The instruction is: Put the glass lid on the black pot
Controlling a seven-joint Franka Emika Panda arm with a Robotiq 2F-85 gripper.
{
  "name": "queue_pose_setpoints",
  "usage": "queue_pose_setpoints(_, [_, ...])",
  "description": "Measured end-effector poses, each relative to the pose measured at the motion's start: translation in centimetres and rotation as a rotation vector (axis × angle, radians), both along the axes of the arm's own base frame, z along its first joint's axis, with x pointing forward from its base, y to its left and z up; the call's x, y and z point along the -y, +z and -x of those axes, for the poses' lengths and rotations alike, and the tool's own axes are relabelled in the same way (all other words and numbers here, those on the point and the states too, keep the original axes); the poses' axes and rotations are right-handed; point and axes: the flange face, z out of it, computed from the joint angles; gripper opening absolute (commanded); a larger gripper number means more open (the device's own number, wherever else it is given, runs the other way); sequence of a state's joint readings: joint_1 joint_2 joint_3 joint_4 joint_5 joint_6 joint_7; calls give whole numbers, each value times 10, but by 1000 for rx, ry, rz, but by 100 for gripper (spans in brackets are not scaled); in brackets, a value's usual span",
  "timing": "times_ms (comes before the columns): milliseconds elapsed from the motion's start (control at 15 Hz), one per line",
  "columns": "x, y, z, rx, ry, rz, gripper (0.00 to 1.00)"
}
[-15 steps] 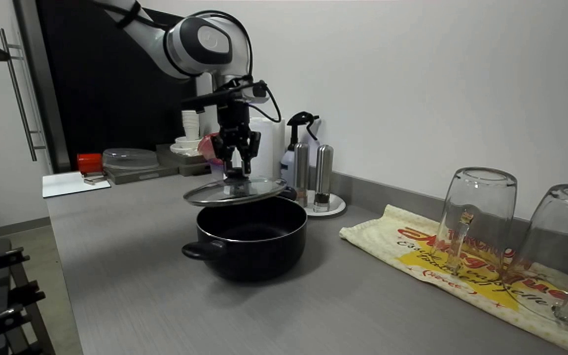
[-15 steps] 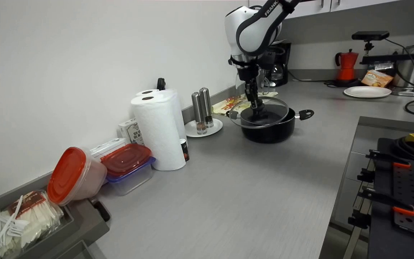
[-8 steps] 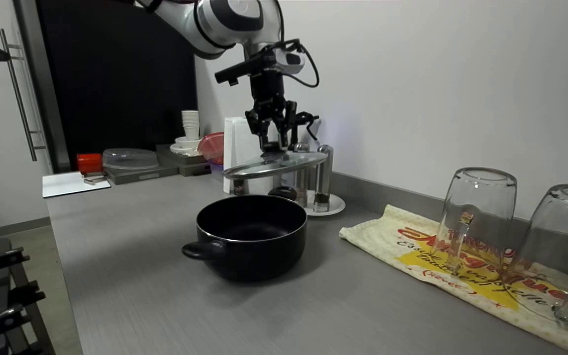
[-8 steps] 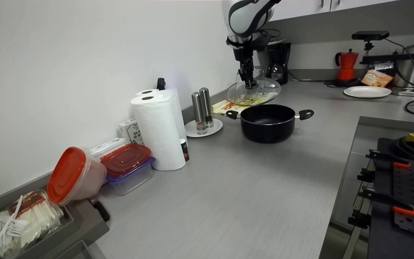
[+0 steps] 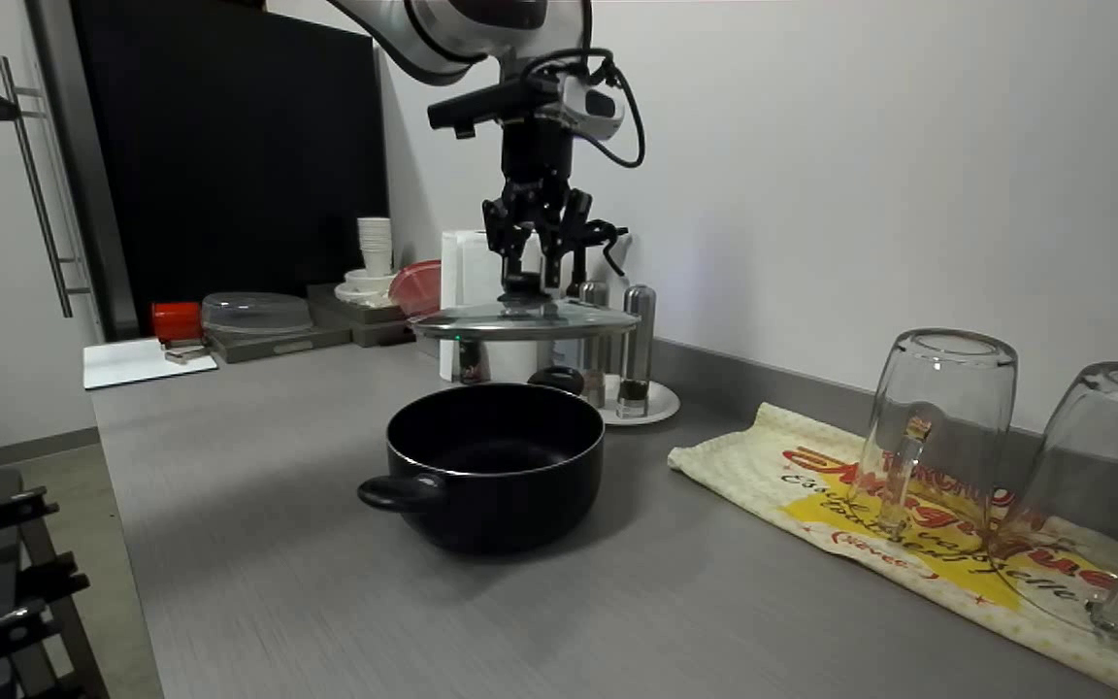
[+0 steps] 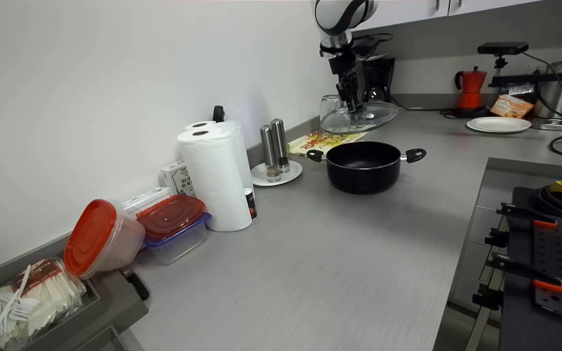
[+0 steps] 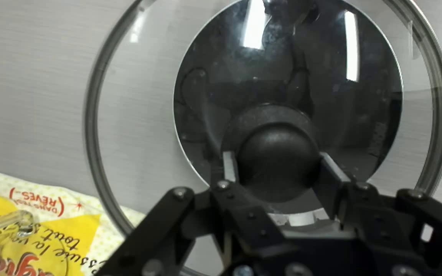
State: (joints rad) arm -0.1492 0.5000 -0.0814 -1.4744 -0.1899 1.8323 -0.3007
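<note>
The black pot (image 5: 496, 510) stands upright and uncovered on the grey counter; it also shows in an exterior view (image 6: 364, 179). My gripper (image 5: 532, 280) is shut on the black knob of the glass lid (image 5: 467, 322) and holds it in the air above the pot. The gripper (image 6: 356, 108) and lid (image 6: 333, 123) show there too, with the lid slightly tilted. In the wrist view the gripper's fingers (image 7: 276, 165) stand either side of the knob, and the lid's rim (image 7: 91, 126) circles the pot, seen through the glass.
Steel mills (image 5: 637, 340) on a white plate (image 6: 291, 173) stand near the pot by the wall. Paper towel rolls (image 6: 217, 180) stand along the wall. Glass mugs (image 5: 947, 427) sit upside down on a printed cloth (image 5: 772, 456). A red moka pot (image 6: 471, 87) is at the back.
The gripper lifted the lid from low over the pot's rim and moved it towards the wall. Since half a second ago it has swung away from the wall a little and the lid's tilt changed.
</note>
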Motion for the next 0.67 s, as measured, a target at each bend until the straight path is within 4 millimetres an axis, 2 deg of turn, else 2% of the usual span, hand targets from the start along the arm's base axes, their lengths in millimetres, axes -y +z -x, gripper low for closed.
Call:
queue_pose_setpoints(333, [4,-30,12,-44,-13,-7,25])
queue_pose_setpoints(667, [2,-53,13,21,-28,1,25])
